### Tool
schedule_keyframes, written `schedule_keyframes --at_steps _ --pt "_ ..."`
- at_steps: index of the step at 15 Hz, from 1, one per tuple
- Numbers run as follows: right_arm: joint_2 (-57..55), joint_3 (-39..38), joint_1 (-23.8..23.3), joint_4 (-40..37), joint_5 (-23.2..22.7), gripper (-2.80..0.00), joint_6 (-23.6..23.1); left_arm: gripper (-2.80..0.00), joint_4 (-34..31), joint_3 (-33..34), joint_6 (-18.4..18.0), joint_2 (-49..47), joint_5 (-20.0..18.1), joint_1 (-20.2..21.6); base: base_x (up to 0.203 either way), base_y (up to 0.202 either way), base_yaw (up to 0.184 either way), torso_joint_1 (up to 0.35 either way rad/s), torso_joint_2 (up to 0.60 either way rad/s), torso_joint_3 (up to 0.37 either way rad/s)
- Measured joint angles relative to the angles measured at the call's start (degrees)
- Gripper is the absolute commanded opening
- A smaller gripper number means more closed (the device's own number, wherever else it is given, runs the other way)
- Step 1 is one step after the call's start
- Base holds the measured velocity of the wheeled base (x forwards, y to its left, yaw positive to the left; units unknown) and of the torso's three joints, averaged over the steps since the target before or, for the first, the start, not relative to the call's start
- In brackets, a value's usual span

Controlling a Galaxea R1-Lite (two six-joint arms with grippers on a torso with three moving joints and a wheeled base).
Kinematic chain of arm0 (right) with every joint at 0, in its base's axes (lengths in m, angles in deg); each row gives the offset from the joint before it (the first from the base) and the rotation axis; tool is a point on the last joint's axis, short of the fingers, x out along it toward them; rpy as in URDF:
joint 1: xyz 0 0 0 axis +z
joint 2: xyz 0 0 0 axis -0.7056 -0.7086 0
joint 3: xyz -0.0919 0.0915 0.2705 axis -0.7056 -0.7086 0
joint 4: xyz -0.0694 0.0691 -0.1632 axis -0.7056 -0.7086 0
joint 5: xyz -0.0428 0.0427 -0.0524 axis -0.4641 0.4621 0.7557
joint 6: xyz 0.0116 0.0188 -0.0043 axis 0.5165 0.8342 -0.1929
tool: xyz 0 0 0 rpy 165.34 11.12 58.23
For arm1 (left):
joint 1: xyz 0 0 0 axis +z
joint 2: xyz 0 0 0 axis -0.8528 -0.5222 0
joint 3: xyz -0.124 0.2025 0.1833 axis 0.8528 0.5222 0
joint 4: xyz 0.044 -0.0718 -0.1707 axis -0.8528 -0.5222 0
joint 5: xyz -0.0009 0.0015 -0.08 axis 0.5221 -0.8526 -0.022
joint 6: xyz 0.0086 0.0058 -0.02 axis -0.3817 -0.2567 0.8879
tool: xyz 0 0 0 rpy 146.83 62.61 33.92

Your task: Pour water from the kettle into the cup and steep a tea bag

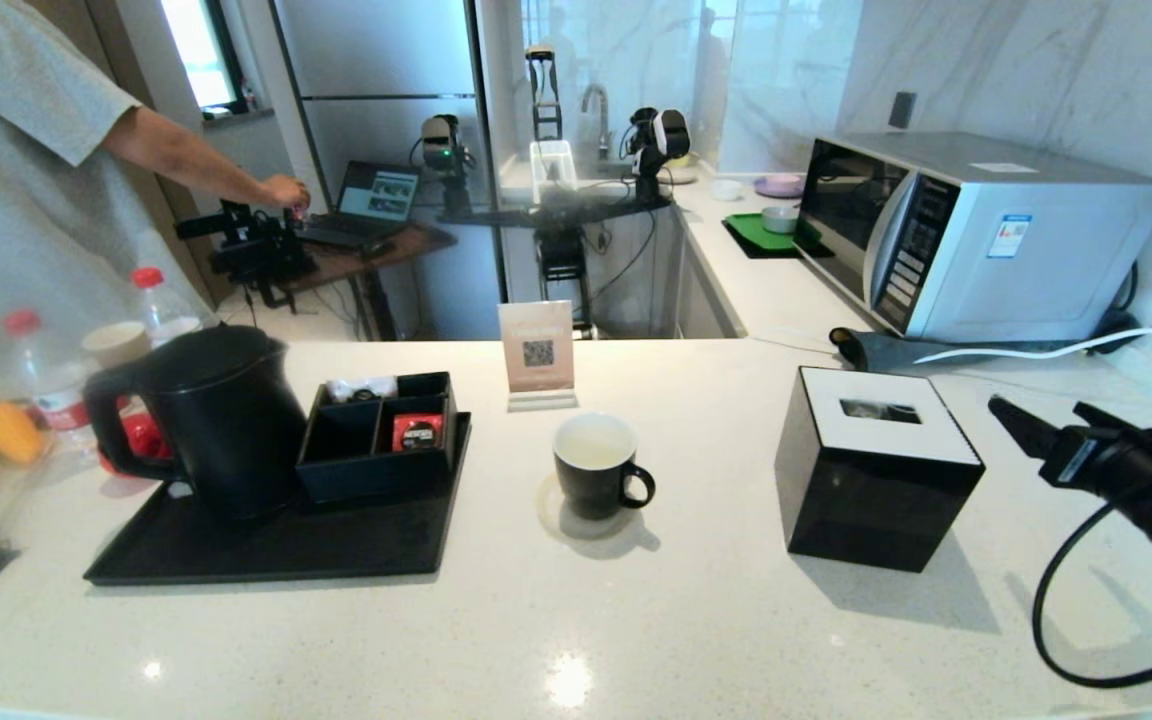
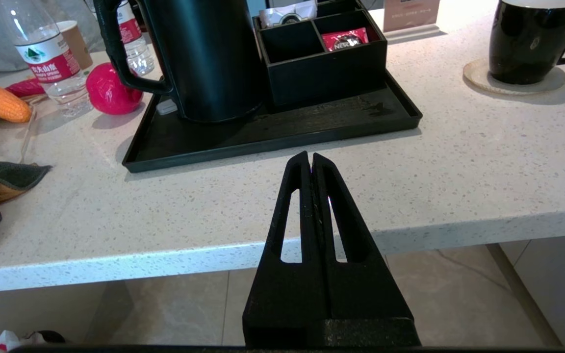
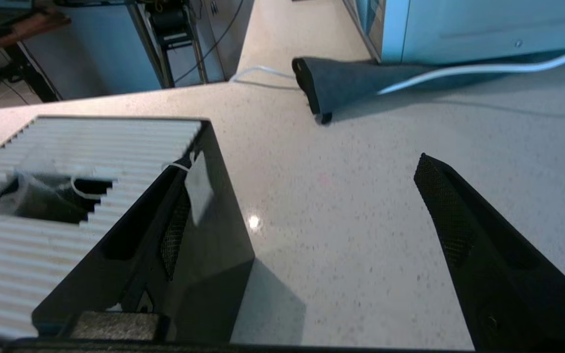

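The tall black kettle (image 1: 226, 420) stands on a black tray (image 1: 276, 550) at the left, its handle turned left. The small black cup (image 1: 596, 465), white inside, sits on a round coaster mid-counter, handle to the right. My right gripper (image 1: 1036, 408) hovers open and empty at the far right, beyond the tissue box; in its wrist view the gripper (image 3: 306, 159) frames bare counter. My left gripper (image 2: 310, 156) is shut on nothing, at the counter's front edge, facing the tray (image 2: 282, 132), kettle (image 2: 209, 59) and cup (image 2: 527, 41). Among the sachets I cannot single out a tea bag.
A black compartment box (image 1: 381, 435) with white packets and a red sachet (image 1: 417, 432) sits on the tray. A black tissue box (image 1: 876, 465) stands right of the cup. Bottles, a paper cup and corn crowd the left; a microwave (image 1: 976, 235) stands at the back right. A person stands at left.
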Motion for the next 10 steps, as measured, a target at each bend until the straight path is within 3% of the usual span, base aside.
schedule_keyframes --at_steps 10 --pt "-0.3 -9.2 0.0 0.0 0.1 0.00 -0.4 -2.80 0.0 0.0 0.0 0.0 0.0 0.0 0.000 0.000 0.000 0.000 0.00 0.000"
